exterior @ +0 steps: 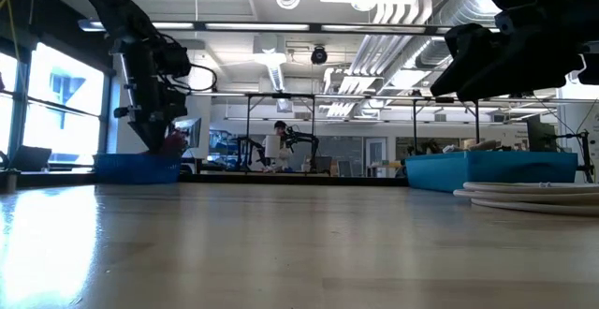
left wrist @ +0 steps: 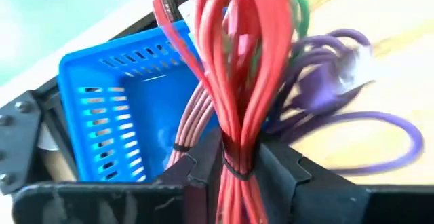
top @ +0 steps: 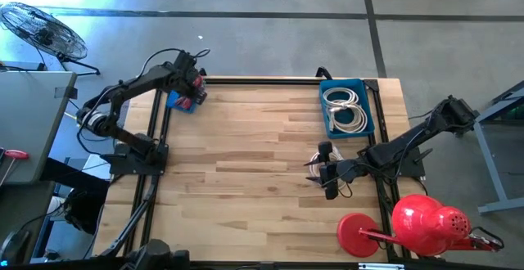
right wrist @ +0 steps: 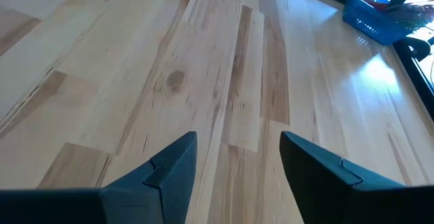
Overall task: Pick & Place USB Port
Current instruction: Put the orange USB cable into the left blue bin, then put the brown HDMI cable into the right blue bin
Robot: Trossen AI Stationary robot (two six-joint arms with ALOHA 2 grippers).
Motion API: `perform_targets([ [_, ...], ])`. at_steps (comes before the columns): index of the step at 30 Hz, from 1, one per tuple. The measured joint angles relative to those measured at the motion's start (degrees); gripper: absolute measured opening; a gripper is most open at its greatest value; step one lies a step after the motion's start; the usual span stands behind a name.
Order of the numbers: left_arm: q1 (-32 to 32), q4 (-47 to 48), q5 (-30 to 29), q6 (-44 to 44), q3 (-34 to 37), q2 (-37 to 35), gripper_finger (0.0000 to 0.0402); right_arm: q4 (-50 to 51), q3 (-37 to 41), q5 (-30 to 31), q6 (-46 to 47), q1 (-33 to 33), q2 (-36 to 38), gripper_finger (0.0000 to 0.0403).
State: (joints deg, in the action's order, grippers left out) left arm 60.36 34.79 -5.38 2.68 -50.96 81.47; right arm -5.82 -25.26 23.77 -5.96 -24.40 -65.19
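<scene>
A bundle of red cable [left wrist: 234, 75], bound by a thin black tie, stands between the fingers of my left gripper [left wrist: 237, 157], which is shut on it. That gripper is at the table's far left corner [top: 190, 92], above a small blue slotted basket [left wrist: 112, 115]. Purple cable [left wrist: 339, 102] and a green one [left wrist: 300, 10] stick up out of the basket. My right gripper [right wrist: 237, 159] is open and hovers over a loop of white cable near the table's right side [top: 327, 172]. It touches nothing. My left gripper pinches the red cable bundle between its two fingers [left wrist: 198, 166], right at the black tie [left wrist: 237, 172], where several strands are gathered. In the low view the arm comes down from above [exterior: 154, 112]. The loops reach out past the fingertips over the blue basket.
A blue tray [top: 345, 106] holding coiled white cables [top: 344, 110] sits at the table's far right, near my right arm. A red desk lamp [top: 409, 225] stands at the near right corner. The middle of the wooden table [top: 246, 155] is bare. A black frame edges the table.
</scene>
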Motion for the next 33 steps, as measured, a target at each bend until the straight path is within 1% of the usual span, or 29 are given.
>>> perform_targets([
  [5, 0.0, 2.6, -1.3, 0.5, 0.0, -3.0, 0.0094, 0.0, 0.0, 0.1, 0.0, 0.0, 0.0, 0.0204],
  [15, -0.9, 3.0, -1.3, 1.8, 0.0, -3.4, 0.0129, 0.0, 0.0, -0.1, 0.1, 0.0, 0.0, 0.0204],
  [17, -1.8, 2.8, -3.3, 3.8, -0.5, -3.7, 0.0137, 0.0, 0.0, -0.1, 0.0, 0.0, 0.0, 0.0204],
  [20, -4.8, 2.5, -10.2, 8.0, -2.4, -5.2, 0.0145, 0.0, 0.0, 0.1, 0.0, 0.0, 0.0, 0.0204],
  [23, -10.3, 1.7, -17.9, 11.9, -4.2, -7.7, 0.0148, 0.0, 0.0, 1.4, -0.1, 0.0, 0.0, 0.0204],
  [25, -14.7, -0.4, -20.5, 15.7, -5.2, -10.0, 0.0148, 0.0, 0.0, 3.5, -0.1, 0.0, 0.0, 0.0204],
  [26, -17.1, -2.1, -20.7, 18.1, -5.4, -11.3, 0.0148, 0.0, 0.0, 5.0, 0.0, 0.0, 0.0, 0.0204],
  [27, -19.5, -3.7, -20.3, 20.4, -5.5, -12.6, 0.0148, 0.0, 0.0, 6.4, 0.1, 0.0, 0.0, 0.0204],
  [29, -24.5, -5.5, -16.7, 24.2, -5.5, -15.0, 0.0148, 0.1, 0.0, 9.9, 0.4, 0.0, 0.0, 0.0204],
  [31, -29.2, -5.7, -10.6, 26.7, -5.5, -16.8, 0.0148, 0.7, 0.0, 13.5, 2.4, 0.1, 0.0, 0.0204],
  [33, -33.6, -4.8, -4.2, 27.6, -5.5, -17.8, 0.0148, 2.5, 0.0, 14.9, 5.2, 0.7, 0.0, 0.0204],
])
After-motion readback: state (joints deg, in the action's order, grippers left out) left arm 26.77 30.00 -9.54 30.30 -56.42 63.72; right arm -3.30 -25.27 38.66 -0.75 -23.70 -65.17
